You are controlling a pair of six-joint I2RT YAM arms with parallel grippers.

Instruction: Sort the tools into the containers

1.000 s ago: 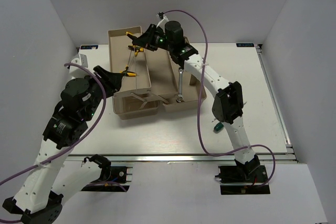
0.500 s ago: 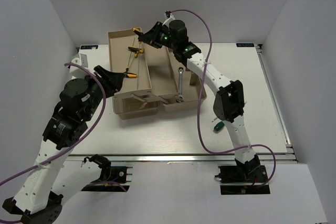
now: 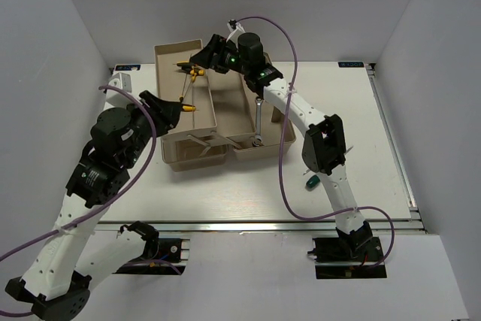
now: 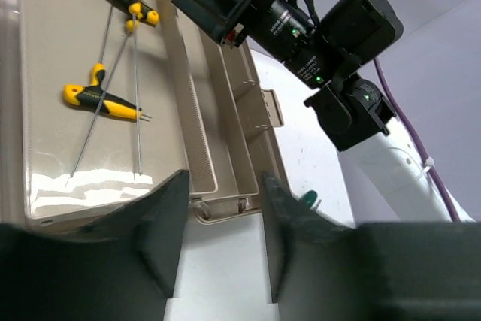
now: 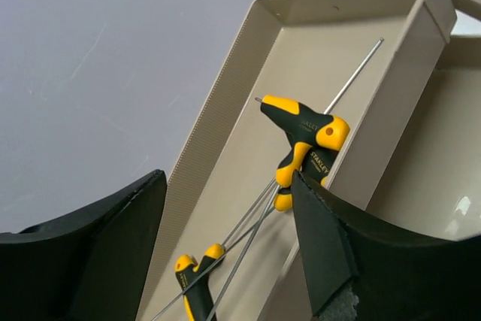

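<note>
A long beige tray [image 3: 167, 62] holds several yellow-and-black T-handle hex keys [image 3: 189, 73]. My right gripper [image 3: 204, 56] hangs open just above the tray's far end. In the right wrist view the hex keys [image 5: 304, 129] lie on the tray floor [image 5: 240, 148] beyond its parted fingers [image 5: 323, 246], touching neither. My left gripper [image 3: 167, 107] is open over the tray's left side with nothing between its fingers [image 4: 161, 238]; the hex keys [image 4: 98, 99] lie ahead of it. A silver wrench [image 3: 258, 119] rests in the second beige container [image 3: 279, 139]. A green-handled screwdriver [image 3: 312, 182] lies on the table.
Purple cables [image 3: 285, 171] loop over both arms. Grey walls close in the table on the left, right and back. The front end of the containers [image 3: 199, 152] has latches and dividers. The right arm's forearm [image 3: 323, 144] stands over the table beside the screwdriver [image 4: 308, 198].
My right gripper has opened and let go of a hex key, which now lies in the tray with the others. The left gripper's fingers have narrowed a little and it shifted slightly.
</note>
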